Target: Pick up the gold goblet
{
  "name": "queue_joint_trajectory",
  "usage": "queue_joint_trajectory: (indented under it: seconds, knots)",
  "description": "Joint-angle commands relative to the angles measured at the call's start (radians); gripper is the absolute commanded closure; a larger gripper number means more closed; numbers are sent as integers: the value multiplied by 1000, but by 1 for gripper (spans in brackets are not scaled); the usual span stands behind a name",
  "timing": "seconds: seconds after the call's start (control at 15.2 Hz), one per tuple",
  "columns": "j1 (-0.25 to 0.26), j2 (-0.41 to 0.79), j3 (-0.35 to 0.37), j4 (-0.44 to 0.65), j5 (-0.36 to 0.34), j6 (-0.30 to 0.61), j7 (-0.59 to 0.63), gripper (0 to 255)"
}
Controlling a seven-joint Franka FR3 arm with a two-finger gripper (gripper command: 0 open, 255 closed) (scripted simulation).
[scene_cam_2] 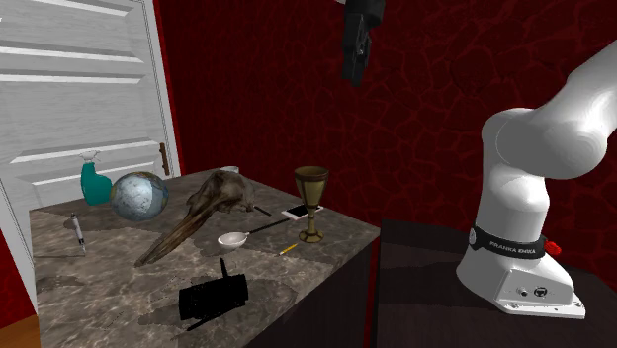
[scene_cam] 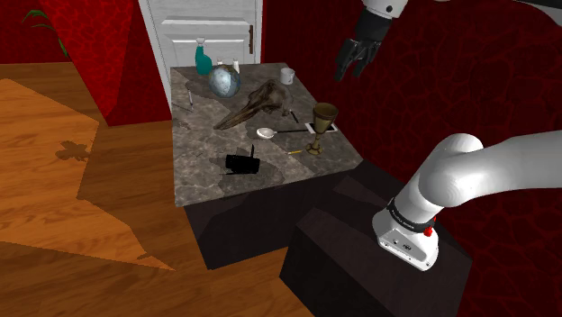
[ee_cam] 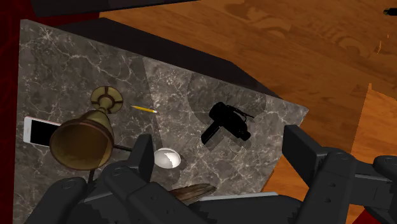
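Note:
The gold goblet (scene_cam: 323,126) stands upright near the marble table's edge closest to the arm; in the second exterior view the goblet (scene_cam_2: 310,201) is at the table's right end, and the goblet (ee_cam: 83,133) is seen from above in the wrist view. My black gripper (scene_cam: 353,58) hangs high above the table, up and to the right of the goblet in the shoulder view, and the gripper (scene_cam_2: 355,44) is well above it in the second exterior view. The fingers (ee_cam: 143,156) stand apart, open, with nothing between them.
On the marble table (scene_cam: 203,162) lie a long animal skull (scene_cam: 250,104), a globe (scene_cam: 224,82), a teal bottle (scene_cam: 203,58), a white cup (scene_cam: 287,76), a spoon (scene_cam: 267,132), a phone (scene_cam_2: 297,212), a yellow pencil (ee_cam: 145,109) and a black camcorder (scene_cam: 242,164). A white door (scene_cam: 207,27) is behind.

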Motion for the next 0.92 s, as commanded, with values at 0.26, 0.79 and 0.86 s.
queue_joint_trajectory:
  seconds: [0.26,0.79,0.86]
  knots:
    - [-21,60,-67,-38,-31,85,-83,0]
    - [-52,244,-202,-54,-68,258,-250,0]
    - [-54,272,-219,-50,-69,279,-272,0]
